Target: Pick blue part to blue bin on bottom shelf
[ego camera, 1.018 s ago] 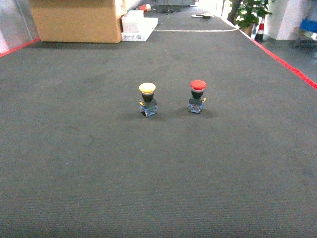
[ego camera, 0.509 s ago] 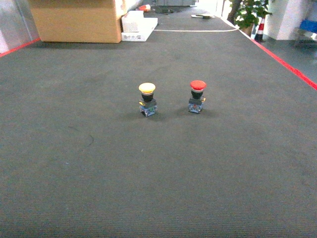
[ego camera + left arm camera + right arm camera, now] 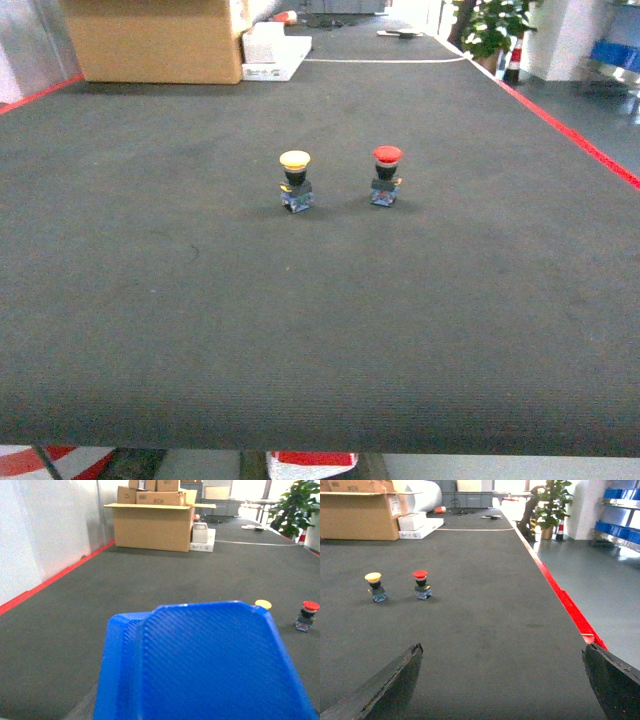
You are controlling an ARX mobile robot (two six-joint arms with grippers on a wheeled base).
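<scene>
So the left hand (image 3: 200, 700) isn't visible itself, but a big blue part (image 3: 200, 660) fills the bottom of its wrist view right where the fingers would be, so I'd guess it's clamped on that, can't strictly tell. The part looks like a smooth blue block, long axis running away from the camera, far end pointing toward the two pushbuttons. Carried low and level, probably ready for the trip to the bottom shelf, with the shelving and blue bins on it visible off to the right. Right hand (image 3: 502, 680) is spread wide open, holding nothing, dark fingertips (image 3: 395, 680) at the frame corners. On the dark tabletop (image 3: 320, 330) stand a yellow button (image 3: 295, 180) and a red button (image 3: 386, 174), upright, side by side, well apart from both hands
</scene>
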